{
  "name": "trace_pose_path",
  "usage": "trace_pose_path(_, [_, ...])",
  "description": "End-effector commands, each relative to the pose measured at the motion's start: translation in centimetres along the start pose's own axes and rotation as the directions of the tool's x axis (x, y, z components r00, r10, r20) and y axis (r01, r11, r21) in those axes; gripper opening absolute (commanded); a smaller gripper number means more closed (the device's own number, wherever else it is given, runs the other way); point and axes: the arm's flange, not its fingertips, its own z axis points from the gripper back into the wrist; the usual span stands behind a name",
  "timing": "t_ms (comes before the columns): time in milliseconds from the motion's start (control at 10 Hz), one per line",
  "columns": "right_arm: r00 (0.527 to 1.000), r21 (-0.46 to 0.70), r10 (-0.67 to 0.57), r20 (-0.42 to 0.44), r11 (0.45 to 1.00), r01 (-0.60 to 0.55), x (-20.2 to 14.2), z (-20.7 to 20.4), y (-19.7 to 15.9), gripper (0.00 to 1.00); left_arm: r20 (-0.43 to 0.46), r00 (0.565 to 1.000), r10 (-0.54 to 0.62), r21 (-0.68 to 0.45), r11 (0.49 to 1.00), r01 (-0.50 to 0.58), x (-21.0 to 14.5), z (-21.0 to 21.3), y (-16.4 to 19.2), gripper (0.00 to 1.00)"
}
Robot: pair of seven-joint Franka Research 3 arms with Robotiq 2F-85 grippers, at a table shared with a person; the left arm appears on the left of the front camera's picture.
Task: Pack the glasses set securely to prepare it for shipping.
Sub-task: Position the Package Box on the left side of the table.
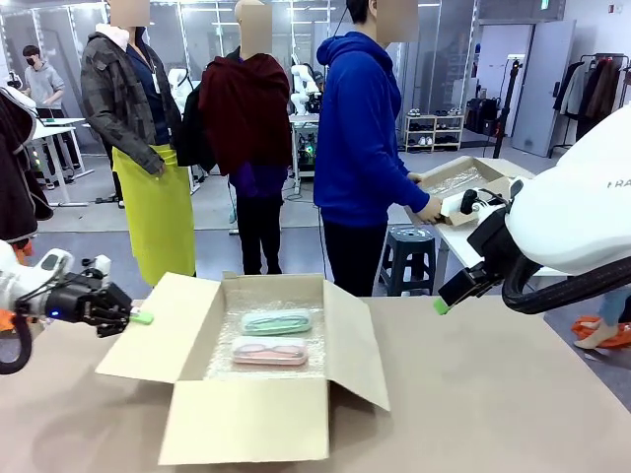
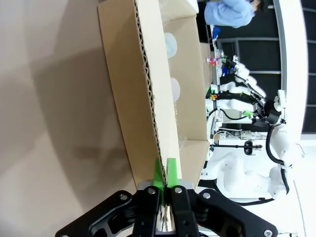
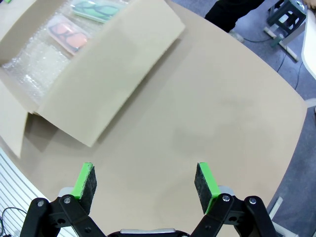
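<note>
Left wrist view: left hand (image 2: 163,173) clenched on box flap (image 2: 148,98); flap still spread open. Right hand (image 3: 145,180) released.

Left fingers (image 1: 141,317) pressed together, right fingers (image 3: 205,180) spread.

open cardboard box (image 1: 246,414) (bubble-wrap lined), tan table (image 1: 493,394)

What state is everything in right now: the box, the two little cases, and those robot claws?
Cardboard box: open, all flaps spread, bubble wrap lining.
Mint green case: closed, lying flat in the box.
Pink case: closed, lying flat, nearer than the green one.
Left gripper: jaws shut, at the left flap's edge.
Right gripper: jaws open, holding nothing, above the table.
</note>
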Motion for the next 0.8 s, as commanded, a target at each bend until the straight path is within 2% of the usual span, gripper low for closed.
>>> trace_pose_path(0, [1.000, -0.002, -0.022, -0.007, 1.000, 0.022, -0.1, 0.1, 0.4, 1.00, 0.002, 1.000, -0.030, 0.009, 1.000, 0.030, -1.0, 3.5, 0.0, 0.03])
trace_pose_path(100, [1.000, -0.002, -0.022, -0.007, 1.000, 0.022, -0.1, 0.1, 0.4, 1.00, 0.042, 0.999, -0.024, -0.001, 1.000, 0.024, -1.5, 5.7, 0.5, 0.03])
trace_pose_path(200, [1.000, -0.002, -0.022, -0.007, 1.000, 0.022, -0.1, 0.1, 0.4, 1.00, 0.047, 0.999, -0.025, 0.005, 1.000, 0.025, -2.2, 8.0, 1.4, 0.03])
trace_pose_path(600, [1.000, -0.002, -0.022, -0.007, 1.000, 0.022, -0.1, 0.1, 0.4, 1.00, 0.001, 1.000, 0.003, 0.049, 0.999, -0.003, -4.9, 17.1, 4.8, 0.03])
trace_pose_path(700, [1.000, -0.002, -0.022, -0.007, 1.000, 0.022, -0.1, 0.1, 0.4, 1.00, 0.046, 0.999, 0.014, 0.042, 0.999, -0.016, -5.3, 19.1, 5.3, 0.03])
